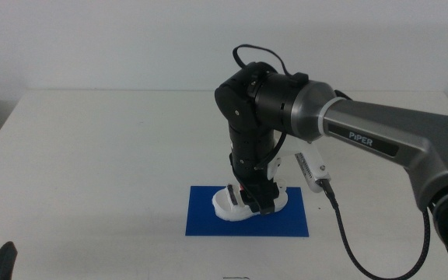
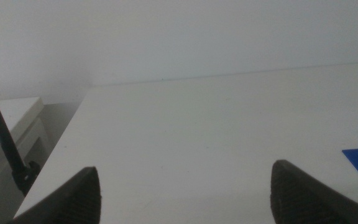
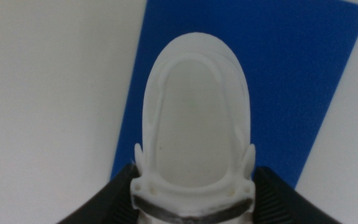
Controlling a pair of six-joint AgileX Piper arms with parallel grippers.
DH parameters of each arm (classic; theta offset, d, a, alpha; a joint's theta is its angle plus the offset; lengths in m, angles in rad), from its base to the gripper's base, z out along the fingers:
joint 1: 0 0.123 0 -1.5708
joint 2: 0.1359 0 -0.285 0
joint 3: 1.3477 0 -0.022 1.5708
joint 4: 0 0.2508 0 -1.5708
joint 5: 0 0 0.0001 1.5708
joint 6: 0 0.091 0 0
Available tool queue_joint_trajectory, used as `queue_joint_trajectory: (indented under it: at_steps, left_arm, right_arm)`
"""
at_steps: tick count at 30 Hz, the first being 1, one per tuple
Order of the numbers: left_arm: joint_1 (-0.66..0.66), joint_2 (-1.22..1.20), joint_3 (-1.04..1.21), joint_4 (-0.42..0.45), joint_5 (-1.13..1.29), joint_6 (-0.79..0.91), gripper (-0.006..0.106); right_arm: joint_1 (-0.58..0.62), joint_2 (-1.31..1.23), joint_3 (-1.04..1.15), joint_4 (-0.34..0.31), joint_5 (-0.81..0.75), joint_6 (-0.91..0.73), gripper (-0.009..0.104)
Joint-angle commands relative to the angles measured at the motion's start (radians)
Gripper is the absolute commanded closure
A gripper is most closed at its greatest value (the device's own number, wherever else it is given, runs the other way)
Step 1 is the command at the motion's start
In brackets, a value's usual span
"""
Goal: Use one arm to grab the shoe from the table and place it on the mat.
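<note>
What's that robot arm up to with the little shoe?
The right gripper is holding a small white shoe down on the blue mat, its jaws closed against the shoe's sides. The shoe is over the mat; whether it rests fully is hard to tell. The left gripper waits open near the table's near-left corner.

White shoe [image 3: 194, 118] with a black strap, plain blue mat [image 1: 204, 222], white table [image 1: 92, 155], glossy black-and-grey arm [image 1: 302, 109].
</note>
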Motion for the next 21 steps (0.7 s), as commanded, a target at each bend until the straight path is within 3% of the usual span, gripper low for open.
queue_joint_trajectory:
  at_steps: [1, 12, 16, 17, 21]
  left_arm:
    - [-0.003, -0.019, -0.003, -0.009, -0.082, -0.015, 0.007]
    - [-0.003, -0.019, -0.003, -0.009, -0.082, -0.015, 0.007]
    - [-0.003, -0.019, -0.003, -0.009, -0.082, -0.015, 0.007]
    - [-0.003, -0.019, -0.003, -0.009, -0.082, -0.015, 0.007]
    - [-0.003, -0.019, -0.003, -0.009, -0.082, -0.015, 0.007]
  right_arm:
    - [0.000, -0.048, -0.029, -0.016, 0.089, 0.018, 0.096]
    - [-0.001, -0.028, -0.029, 0.016, 0.017, 0.018, 0.096]
    - [-0.001, -0.027, -0.029, 0.018, 0.001, 0.018, 0.090]
    - [-0.001, -0.027, -0.029, -0.001, -0.001, 0.018, 0.041]
    - [0.001, -0.027, -0.029, -0.035, -0.046, 0.014, 0.016]
